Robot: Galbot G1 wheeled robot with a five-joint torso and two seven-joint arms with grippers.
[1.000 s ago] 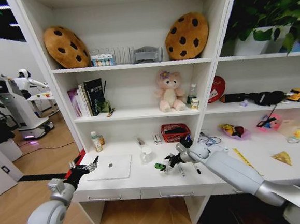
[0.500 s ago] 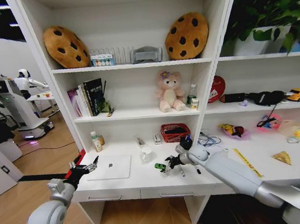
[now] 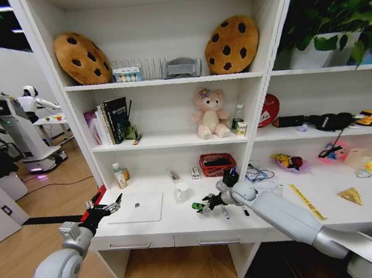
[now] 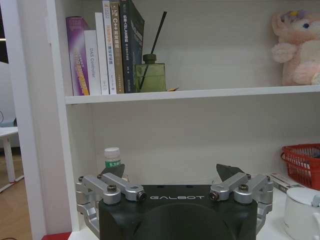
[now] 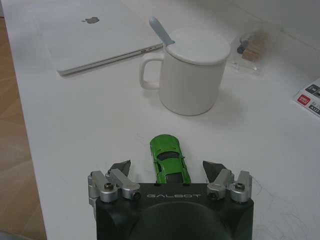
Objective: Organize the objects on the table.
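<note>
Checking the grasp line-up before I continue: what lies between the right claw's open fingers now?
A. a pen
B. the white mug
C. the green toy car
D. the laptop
C. The right wrist view shows the green toy car lying on the table between the open fingers of the right claw, not yet gripped; the white mug stands beyond it, with the laptop farther off.

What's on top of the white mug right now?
A white lid covers the white mug, with a pale blue spoon handle sticking out at the rim. The lid hides whatever is inside.
</note>
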